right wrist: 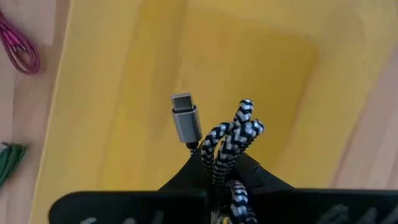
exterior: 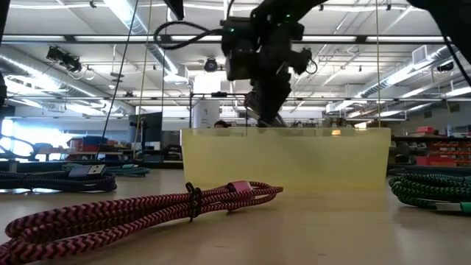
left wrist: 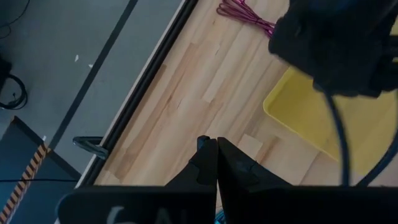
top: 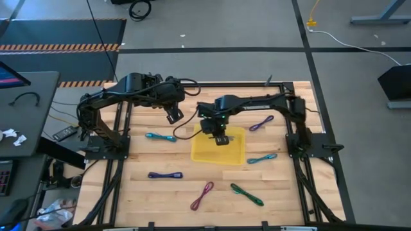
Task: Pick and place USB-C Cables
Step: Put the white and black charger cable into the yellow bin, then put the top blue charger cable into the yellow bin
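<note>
My right gripper hovers over the square yellow tray, shut on a black-and-white braided USB-C cable whose silver plug sticks out ahead. In the low view it hangs just above the tray's rim. My left gripper is shut on nothing, raised over bare wood left of the tray. Other bundled cables lie flat on the table: teal, purple, teal, dark purple, magenta, green. My right gripper pinches the bundled black-and-white cable between its two fingers, coming from above and pointing down at the tray. Several folded strands pass between the fingers. The looped end and the plug stick out past the fingertips, lifted clear of the tray floor.
The tray sits mid-table, slightly toward the far side. Black frame rails run along the table's left and right sides. The right arm shows beside the tray in the left wrist view. Bare wood lies between the scattered cables.
</note>
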